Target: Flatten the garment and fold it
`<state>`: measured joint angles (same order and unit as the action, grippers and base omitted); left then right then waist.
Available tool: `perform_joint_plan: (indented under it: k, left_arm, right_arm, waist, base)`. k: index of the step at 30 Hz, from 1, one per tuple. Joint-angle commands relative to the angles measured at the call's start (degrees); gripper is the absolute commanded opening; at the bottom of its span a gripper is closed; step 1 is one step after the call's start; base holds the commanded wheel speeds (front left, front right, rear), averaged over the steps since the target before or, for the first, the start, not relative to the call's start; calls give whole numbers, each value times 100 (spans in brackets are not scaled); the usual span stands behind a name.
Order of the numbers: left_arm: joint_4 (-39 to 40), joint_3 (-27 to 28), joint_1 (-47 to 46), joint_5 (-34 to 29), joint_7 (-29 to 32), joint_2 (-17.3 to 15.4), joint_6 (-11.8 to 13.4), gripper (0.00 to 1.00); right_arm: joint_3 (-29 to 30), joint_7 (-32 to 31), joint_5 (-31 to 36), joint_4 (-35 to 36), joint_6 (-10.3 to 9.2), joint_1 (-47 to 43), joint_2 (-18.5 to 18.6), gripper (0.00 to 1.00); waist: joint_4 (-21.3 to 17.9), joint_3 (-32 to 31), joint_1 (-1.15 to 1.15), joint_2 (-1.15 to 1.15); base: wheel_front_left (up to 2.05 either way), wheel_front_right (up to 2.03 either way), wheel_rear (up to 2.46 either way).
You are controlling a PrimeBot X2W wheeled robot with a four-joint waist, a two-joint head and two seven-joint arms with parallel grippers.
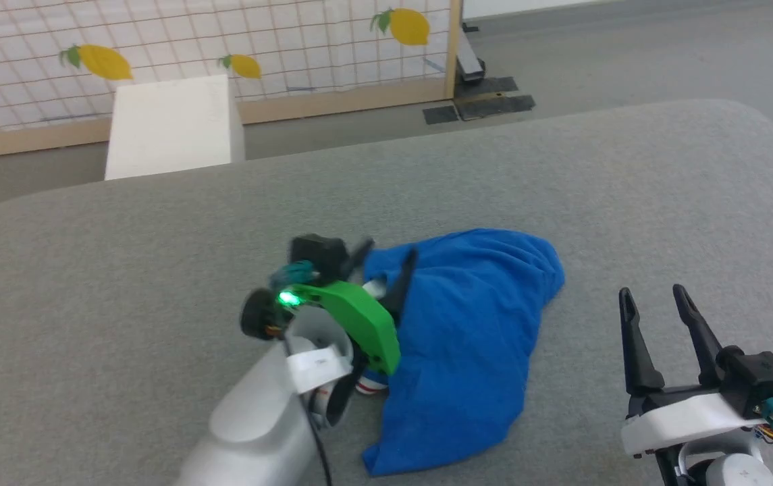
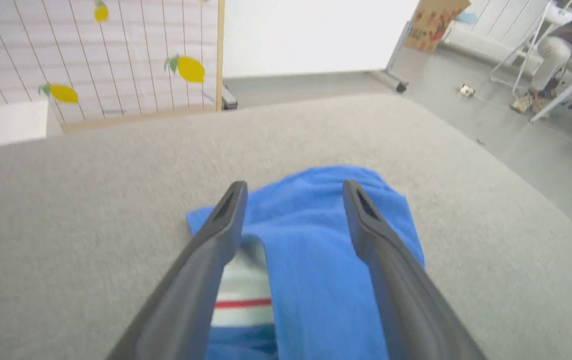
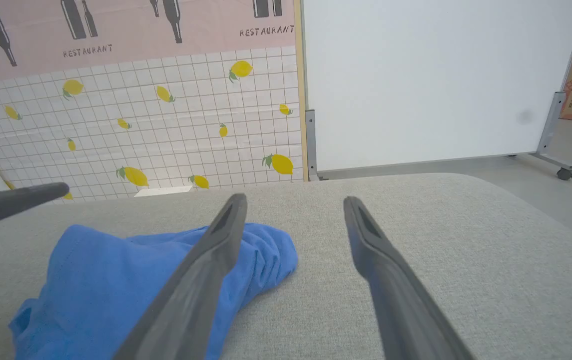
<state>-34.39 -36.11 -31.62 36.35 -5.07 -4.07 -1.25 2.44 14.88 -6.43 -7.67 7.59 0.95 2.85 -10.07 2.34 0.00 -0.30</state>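
Saw the garment (image 1: pixel 467 337) crumpled on the grey table (image 1: pixel 156 270).
Found the left gripper (image 2: pixel 293 186) over its left part, jaws apart, a white red-striped sleeve (image 2: pixel 243 295) between them, nothing clamped; found the right gripper (image 1: pixel 659 300) apart from it, jaws spread, empty.

On count: one garment (image 1: pixel 474 337), one left gripper (image 2: pixel 294 184), one right gripper (image 1: pixel 651 291), one grey table (image 1: pixel 123 270), one white box (image 1: pixel 170 128).

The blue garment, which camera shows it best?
The head view: the garment lies crumpled on the grey surface, nearly whole. The left wrist view shows a part between open fingers, with a red-striped sleeve. The right wrist view shows one end, partly behind a finger.
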Motion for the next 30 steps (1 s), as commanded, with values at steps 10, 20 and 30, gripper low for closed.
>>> perform_joint_plan:
  k: [10, 20, 30]
  left_arm:
    - [1360, 1205, 811, -585, -989, -663, 114, 100]
    - [2204, 2508, 2281, -1328, -992, -534, 2, 100]
    - [2435, 3179, 2945, -1848, -992, -194, -135, 100]
  right_arm:
    - [86, -149, 256, 324, -10, -65, 3, 100]
    - [29, -304, 307, 486, -10, -213, 3, 100]
    - [-31, -340, 256, 442, -10, -310, 3, 100]
  waist:
    - [672, -244, 0, 30]
    - [958, -285, 0, 30]
    - [1034, -287, 0, 30]
  base:
    - [0, 0, 0]
    - [0, 0, 0]
    - [0, 0, 0]
